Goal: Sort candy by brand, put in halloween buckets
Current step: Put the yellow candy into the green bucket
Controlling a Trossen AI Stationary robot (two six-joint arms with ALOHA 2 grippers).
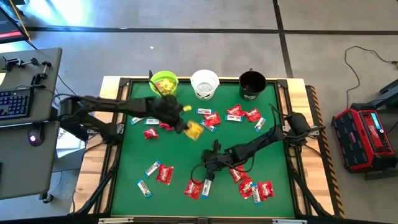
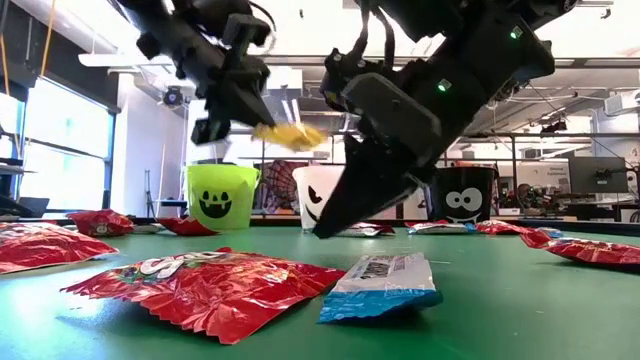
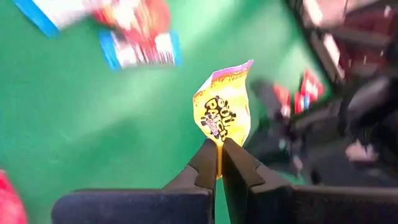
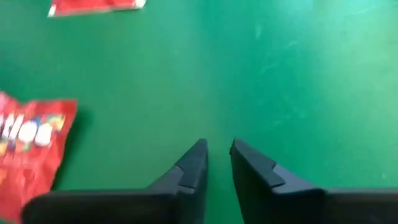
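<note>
High view showed a green table [image 1: 130, 158] with both dark arms reaching over it — the left arm [image 1: 106, 106] from the picture's left, the right arm [image 1: 267, 138] from its right. Three buckets stood in a row at the far edge: a green bucket [image 1: 164, 83], a white bucket [image 1: 204, 84] and a black bucket [image 1: 252, 84]. Red packets [image 1: 165, 174] and blue-and-white bars [image 1: 152, 168] lay scattered across the felt, most of them near the right arm and along the near side.

The left gripper [image 3: 219, 149] was clamped on a yellow packet [image 3: 225, 112], held clear of the table between the green bucket and the table's middle — the low view put it in the air above the buckets' rims. The right gripper [image 4: 217, 150] hung close over bare felt near the table's middle, its fingers narrowly parted with nothing between them; a red packet lay just beside it.
</note>
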